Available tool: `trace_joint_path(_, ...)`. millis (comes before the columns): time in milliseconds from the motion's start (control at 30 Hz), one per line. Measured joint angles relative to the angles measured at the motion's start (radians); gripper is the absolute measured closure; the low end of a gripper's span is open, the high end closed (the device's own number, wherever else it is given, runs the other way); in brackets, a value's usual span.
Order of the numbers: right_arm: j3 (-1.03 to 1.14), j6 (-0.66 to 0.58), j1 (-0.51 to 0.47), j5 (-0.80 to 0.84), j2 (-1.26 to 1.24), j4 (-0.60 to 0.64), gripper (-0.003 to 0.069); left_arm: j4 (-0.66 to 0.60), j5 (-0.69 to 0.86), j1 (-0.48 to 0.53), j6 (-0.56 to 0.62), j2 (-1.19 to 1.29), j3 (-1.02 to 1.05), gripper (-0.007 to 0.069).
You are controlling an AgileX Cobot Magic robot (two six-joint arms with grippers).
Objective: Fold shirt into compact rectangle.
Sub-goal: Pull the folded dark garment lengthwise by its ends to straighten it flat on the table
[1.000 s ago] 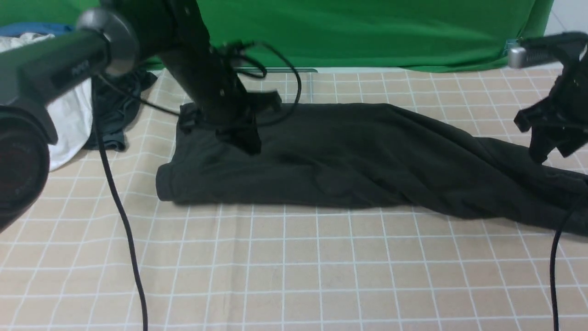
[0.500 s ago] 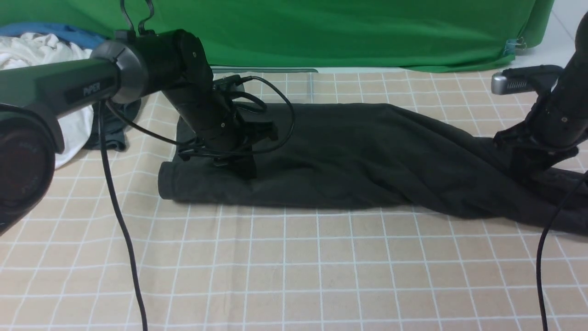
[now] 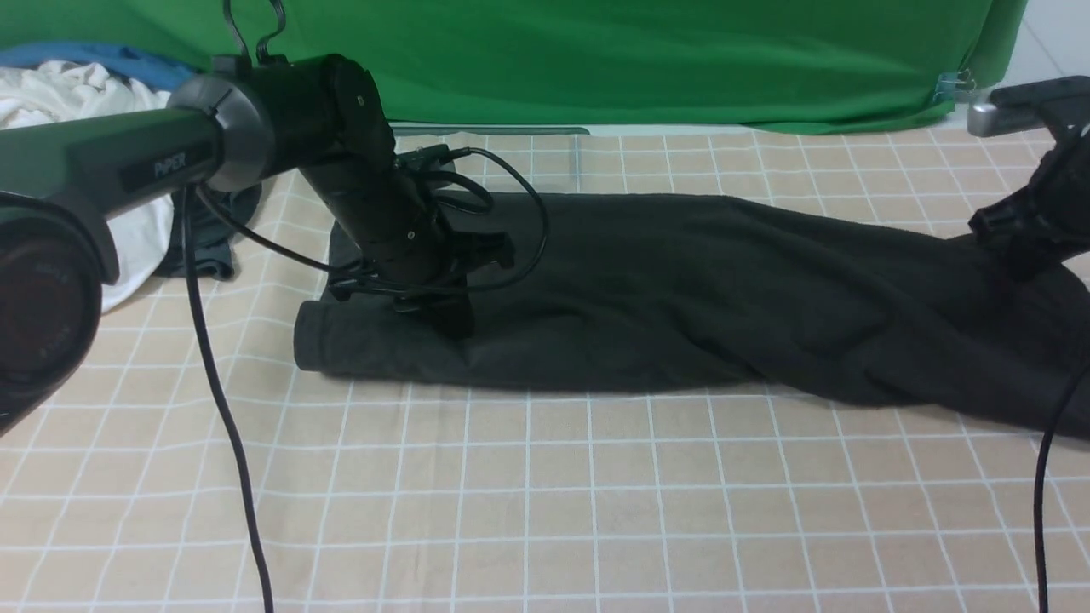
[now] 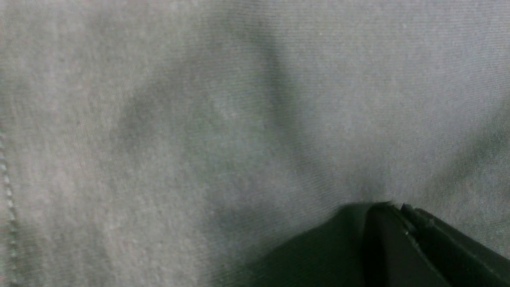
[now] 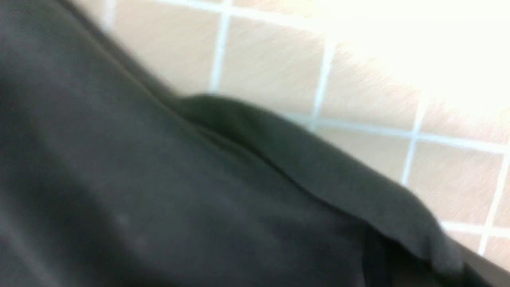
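Closed tight, the left claw [image 3: 450, 319] presses its tips down onto the shirt [image 3: 664, 289] near the garment's left end. In the left wrist view its two fingers [image 4: 398, 247] lie together against the knit, and soft creases run away from them. The right claw [image 3: 1018, 251] sits at the far right of the scene, on the shirt's right end. The cloth rises off the worktop [image 3: 545, 494] to meet it, so it reads as clamped on a fold of the shirt, though its jaws are dark against dark fabric and hard to make out. The right wrist view shows a folded edge of the black cloth close up, with the checked covering behind it.

The shirt lies as a long black band across the worktop from left to right, its left end a rounded fold and its right part slanting toward the near side. A beige cloth with a white grid covers the worktop. At far left a white garment [image 3: 128, 213] is heaped, with a dark grey garment [image 3: 209, 230] just beside it, between it and the shirt. A green backdrop [image 3: 647, 60] hangs along the far edge.
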Motion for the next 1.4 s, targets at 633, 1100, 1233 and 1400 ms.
trace_joint_path(633,0.041,0.151,-0.017,0.326,-0.113,-0.037,0.0454,0.002,0.120,0.000,0.005,-0.042,0.017,0.0611)
trace_joint_path(1100,0.259,0.206,-0.138,0.101,-0.114,-0.035,0.0234,0.001,0.086,0.000,0.031,-0.042,0.079,0.0611)
trace_joint_path(1233,0.259,0.202,-0.138,0.078,-0.082,-0.011,0.0266,-0.003,0.081,0.000,0.031,-0.042,0.079,0.0611)
trace_joint_path(1400,0.254,0.127,-0.138,0.089,-0.057,0.023,0.0593,-0.004,0.080,0.000,0.031,-0.042,0.079,0.0611)
